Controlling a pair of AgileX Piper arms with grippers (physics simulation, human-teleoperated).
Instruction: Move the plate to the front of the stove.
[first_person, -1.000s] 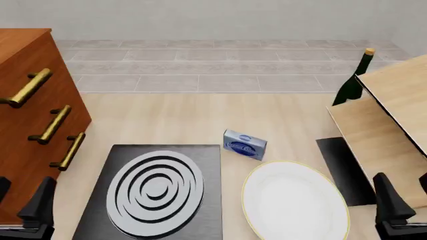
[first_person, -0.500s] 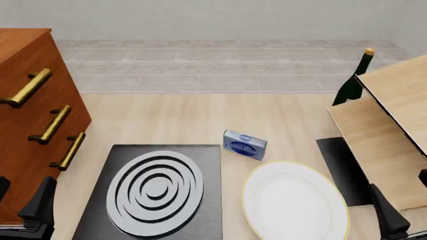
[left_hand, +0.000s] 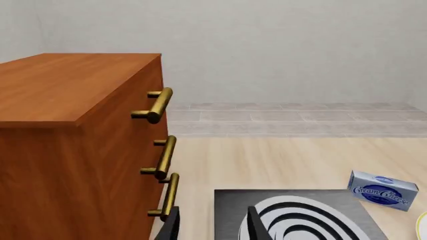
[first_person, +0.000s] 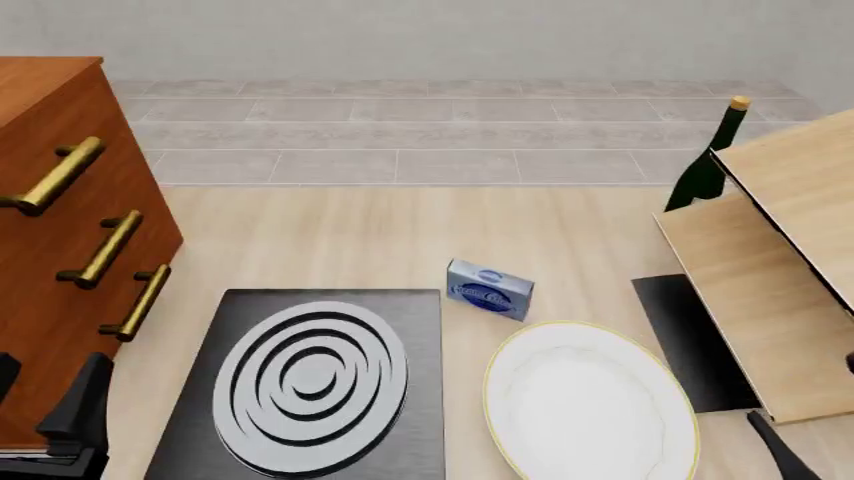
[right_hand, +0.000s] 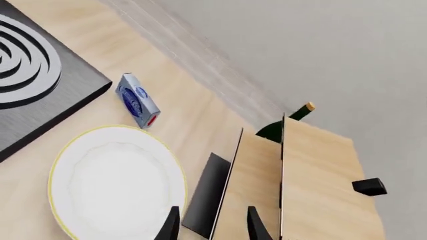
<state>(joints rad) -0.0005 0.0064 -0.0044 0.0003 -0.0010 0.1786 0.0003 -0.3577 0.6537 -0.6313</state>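
The left pincer (left_hand: 210, 225) hangs open and empty at the stove's (first_person: 314, 385) nine o'clock. The plate (first_person: 590, 405) lies untouched on the table at the stove's three o'clock, so the whole move remains. The right pincer (right_hand: 210, 225), open and empty, hovers by the plate's near right rim.

Smooth white plate (first_person: 587, 405), matt grey stove (first_person: 407, 400), glossy wooden cabinet (first_person: 54, 250)

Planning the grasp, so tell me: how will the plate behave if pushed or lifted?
The plate looks rigid and smooth, so it would probably slide across the table rather than tip. Lying flat with a low rim, it may be hard to grip and could slip from a hand.
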